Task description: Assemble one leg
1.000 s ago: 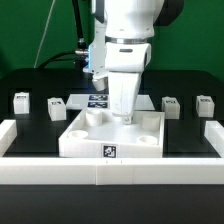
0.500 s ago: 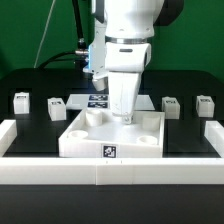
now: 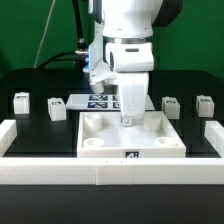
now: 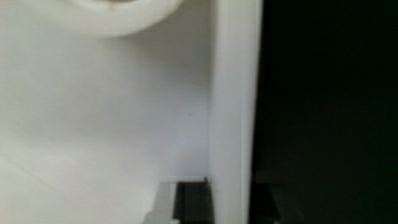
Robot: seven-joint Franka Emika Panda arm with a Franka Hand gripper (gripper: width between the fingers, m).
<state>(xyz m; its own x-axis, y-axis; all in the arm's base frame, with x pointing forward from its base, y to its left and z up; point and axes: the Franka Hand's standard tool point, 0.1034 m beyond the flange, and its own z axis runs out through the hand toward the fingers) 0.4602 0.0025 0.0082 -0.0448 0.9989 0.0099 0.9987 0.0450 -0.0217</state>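
Four small white legs with tags stand on the black table in the exterior view: two at its left [image 3: 21,100] [image 3: 57,108] and two at its right [image 3: 170,106] [image 3: 205,104]. My gripper [image 3: 127,119] is far from all of them. It reaches down into the large white square tray-like piece [image 3: 100,131] at the middle front and is shut on its far wall. In the wrist view a dark finger [image 4: 191,203] sits on each side of that upright white wall [image 4: 233,110], with the gripper [image 4: 231,198] straddling it. One round corner recess [image 4: 128,12] shows.
The marker board [image 3: 101,99] lies behind the tray piece. A low white border wall [image 3: 60,172] runs along the front and up both sides [image 3: 8,135] [image 3: 214,134]. The tray's front edge is close to the front wall. Cables hang at the back left.
The tray-like piece has slid toward the exterior view's right, while my gripper stayed in about the same place. The four legs have not moved.
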